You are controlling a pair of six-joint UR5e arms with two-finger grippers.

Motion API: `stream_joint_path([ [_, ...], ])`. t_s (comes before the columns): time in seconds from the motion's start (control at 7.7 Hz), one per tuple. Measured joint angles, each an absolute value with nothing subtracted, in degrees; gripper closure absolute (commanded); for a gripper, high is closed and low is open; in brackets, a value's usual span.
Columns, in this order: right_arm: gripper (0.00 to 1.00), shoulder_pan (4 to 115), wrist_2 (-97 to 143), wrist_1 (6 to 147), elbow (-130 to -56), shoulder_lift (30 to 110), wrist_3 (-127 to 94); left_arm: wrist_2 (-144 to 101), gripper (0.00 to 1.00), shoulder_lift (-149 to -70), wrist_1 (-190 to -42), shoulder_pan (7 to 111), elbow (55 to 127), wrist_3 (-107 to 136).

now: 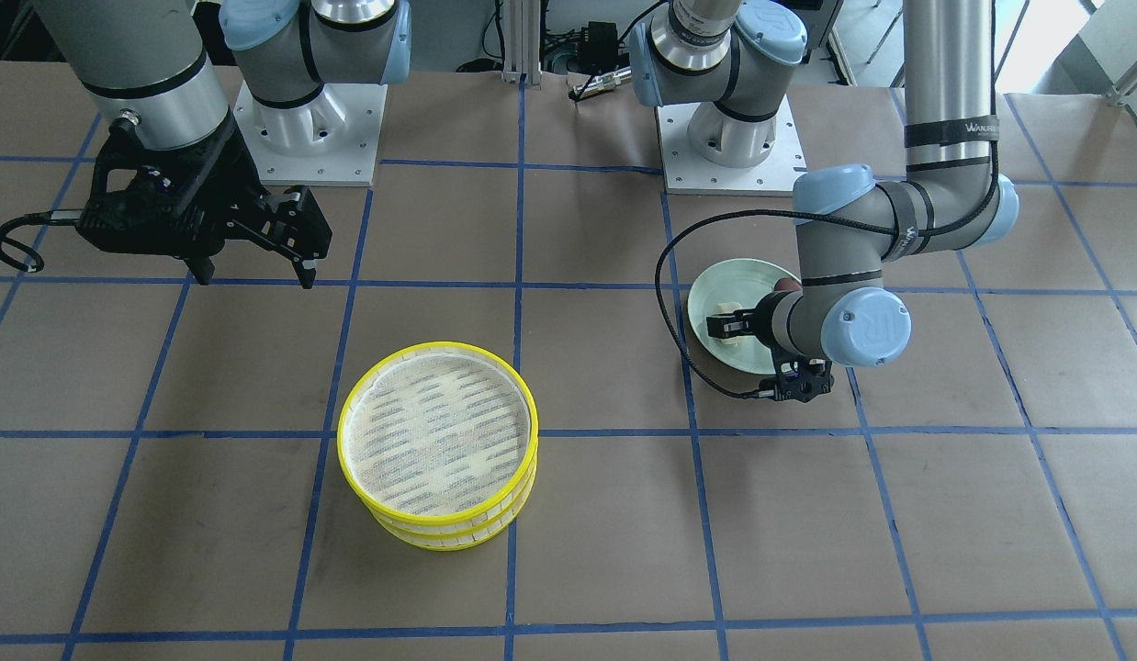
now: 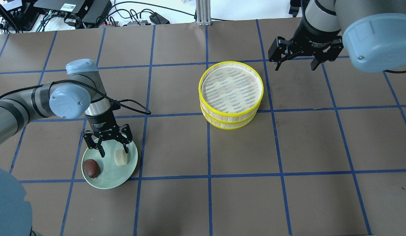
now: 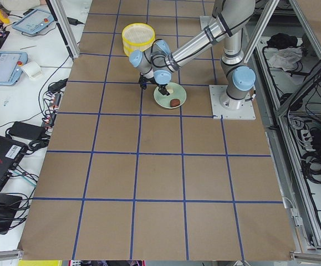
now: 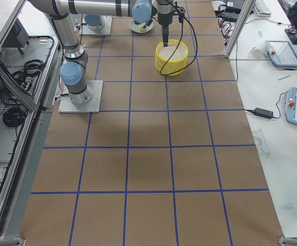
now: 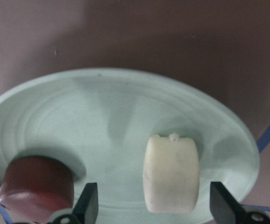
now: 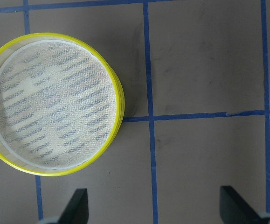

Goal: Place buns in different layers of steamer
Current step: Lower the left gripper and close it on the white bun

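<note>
The cream-white bun (image 2: pixel 120 158) and the reddish-brown bun (image 2: pixel 91 167) lie on a pale green plate (image 2: pixel 111 183). My left gripper (image 2: pixel 113 151) is open and low over the plate. In the left wrist view the cream bun (image 5: pixel 171 172) sits between its fingers, nearer the right one, and the brown bun (image 5: pixel 37 186) lies outside the left finger. The two yellow-rimmed steamer trays (image 2: pixel 232 115) stand stacked mid-table, and the top mesh floor (image 6: pixel 51 102) is bare. My right gripper (image 2: pixel 294 67) is open and empty, raised beside the stack.
The table is brown paper marked with a blue tape grid (image 2: pixel 208 144). The left arm's black cable (image 2: pixel 134 108) loops over the table near the plate. The arm bases (image 1: pixel 725 138) stand at the robot's edge of the table.
</note>
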State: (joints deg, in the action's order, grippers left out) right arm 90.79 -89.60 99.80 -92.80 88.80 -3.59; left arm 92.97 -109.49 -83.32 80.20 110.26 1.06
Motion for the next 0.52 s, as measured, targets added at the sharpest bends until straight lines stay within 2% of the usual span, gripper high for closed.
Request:
stream_joint_path([
  [0.52, 0.0, 90.79, -89.56, 99.81, -92.81, 88.7, -3.52, 92.61, 0.16, -109.87, -83.15, 80.19, 110.24, 1.15],
])
